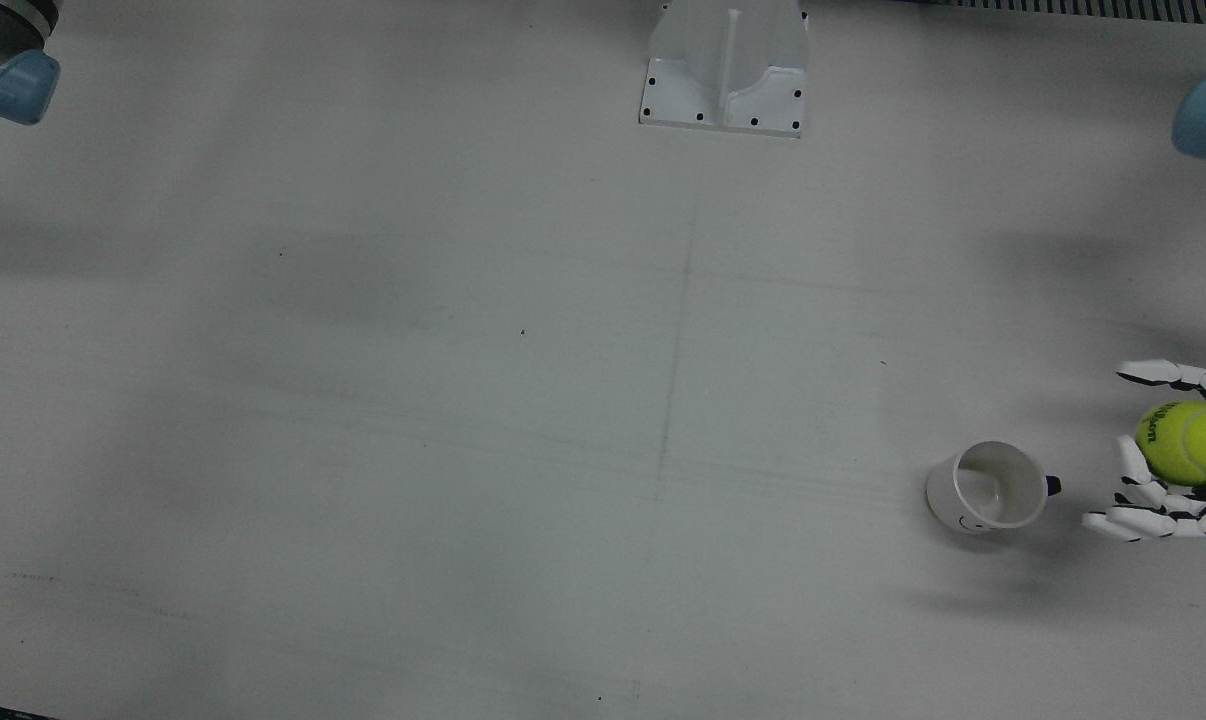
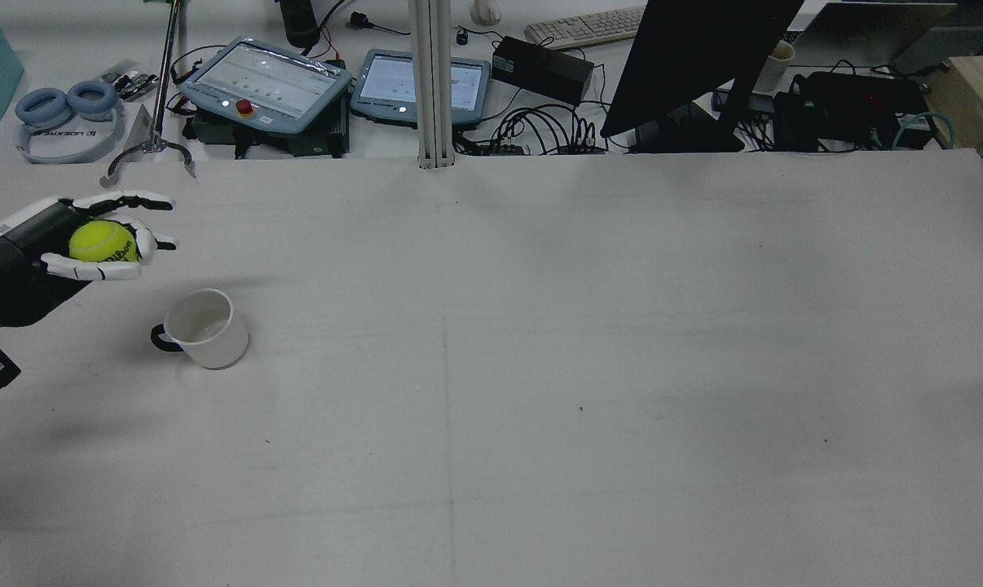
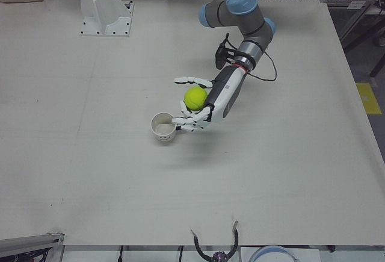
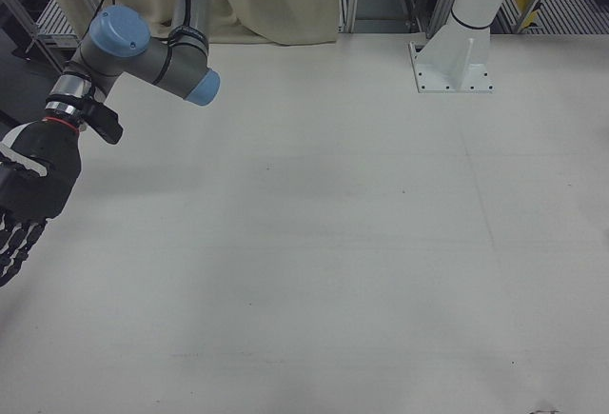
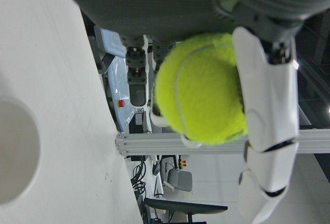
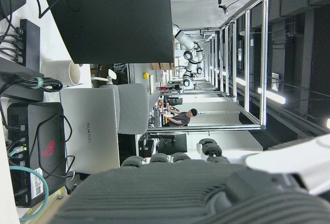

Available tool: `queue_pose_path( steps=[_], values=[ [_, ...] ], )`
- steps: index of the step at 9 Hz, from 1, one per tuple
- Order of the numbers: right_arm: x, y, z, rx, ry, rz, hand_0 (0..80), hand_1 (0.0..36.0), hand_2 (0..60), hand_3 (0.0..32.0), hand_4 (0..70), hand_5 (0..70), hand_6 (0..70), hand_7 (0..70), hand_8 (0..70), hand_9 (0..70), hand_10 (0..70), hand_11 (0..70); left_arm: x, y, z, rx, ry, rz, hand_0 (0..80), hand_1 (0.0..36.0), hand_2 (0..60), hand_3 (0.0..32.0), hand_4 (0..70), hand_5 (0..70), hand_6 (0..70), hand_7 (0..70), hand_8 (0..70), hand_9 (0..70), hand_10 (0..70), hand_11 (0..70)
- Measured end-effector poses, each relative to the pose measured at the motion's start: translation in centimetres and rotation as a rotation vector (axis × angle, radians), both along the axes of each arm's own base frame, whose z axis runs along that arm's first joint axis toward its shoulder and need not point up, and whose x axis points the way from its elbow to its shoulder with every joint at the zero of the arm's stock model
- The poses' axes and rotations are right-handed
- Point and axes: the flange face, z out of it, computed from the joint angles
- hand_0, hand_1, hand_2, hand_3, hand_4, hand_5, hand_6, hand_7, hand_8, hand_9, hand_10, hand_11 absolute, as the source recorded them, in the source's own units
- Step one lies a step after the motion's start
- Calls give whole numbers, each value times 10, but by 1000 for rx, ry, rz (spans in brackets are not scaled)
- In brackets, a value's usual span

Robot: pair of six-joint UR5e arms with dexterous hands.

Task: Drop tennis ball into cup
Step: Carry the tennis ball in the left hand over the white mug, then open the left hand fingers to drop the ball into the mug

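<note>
A yellow-green tennis ball (image 2: 101,241) lies in my left hand (image 2: 68,244), whose fingers curl around it, above the table at its left edge in the rear view. The ball also shows in the front view (image 1: 1190,442), the left-front view (image 3: 195,97) and the left hand view (image 5: 201,90). A white cup (image 2: 202,328) with a dark handle stands upright and empty on the table, just beside and below the hand, also in the front view (image 1: 988,487) and the left-front view (image 3: 162,126). My right hand (image 4: 24,200) hangs at the far side, away from both, fingers pointing down.
A white pedestal base (image 1: 725,75) stands at the table's back middle. Beyond the table's far edge in the rear view lie two teach pendants (image 2: 267,81), headphones (image 2: 68,114), a monitor (image 2: 695,57) and cables.
</note>
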Motion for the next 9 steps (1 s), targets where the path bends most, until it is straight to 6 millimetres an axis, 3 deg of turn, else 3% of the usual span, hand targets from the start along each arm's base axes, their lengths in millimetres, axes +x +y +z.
queue_pose_path(
  steps=[1, 3, 4, 5, 6, 7, 8, 9],
  values=[
    [0, 0, 0, 0, 0, 0, 0, 0, 0, 0, 0, 0, 0, 0, 0, 0, 0, 0, 34, 3, -7, -5, 4, 32, 540, 144, 149, 0, 278, 214, 700, 700, 446, 573, 197, 297],
    [0, 0, 0, 0, 0, 0, 0, 0, 0, 0, 0, 0, 0, 0, 0, 0, 0, 0, 65, 3, -9, -17, 4, 60, 537, 143, 154, 0, 277, 212, 700, 700, 438, 562, 192, 290],
    [0, 0, 0, -1, 0, 0, 0, 0, 0, 0, 0, 0, 0, 0, 0, 0, 0, 0, 69, 3, -7, -20, 5, 63, 537, 173, 169, 0, 242, 169, 657, 612, 284, 327, 144, 224],
    [0, 0, 0, -1, 0, 0, 0, 0, 0, 0, 0, 0, 0, 0, 0, 0, 0, 0, 70, 4, -3, -21, 4, 64, 528, 184, 178, 0, 190, 140, 462, 247, 168, 147, 106, 170],
    [0, 0, 0, -1, 0, 0, 0, 0, 0, 0, 0, 0, 0, 0, 0, 0, 0, 0, 72, 3, 3, -19, 2, 65, 497, 163, 185, 0, 155, 117, 361, 116, 123, 86, 78, 127],
    [0, 0, 0, -1, 0, 0, 0, 0, 0, 0, 0, 0, 0, 0, 0, 0, 0, 0, 75, 1, 10, -17, 4, 68, 467, 133, 190, 0, 130, 87, 267, 90, 89, 62, 52, 87],
    [0, 0, 0, -1, 0, 0, 0, 0, 0, 0, 0, 0, 0, 0, 0, 0, 0, 0, 78, -1, 17, -15, 7, 70, 451, 116, 218, 0, 130, 89, 298, 70, 92, 56, 44, 74],
    [0, 0, 0, -1, 0, 0, 0, 0, 0, 0, 0, 0, 0, 0, 0, 0, 0, 0, 78, -2, 21, -15, 8, 70, 440, 115, 217, 0, 129, 75, 239, 74, 79, 55, 46, 75]
  ],
)
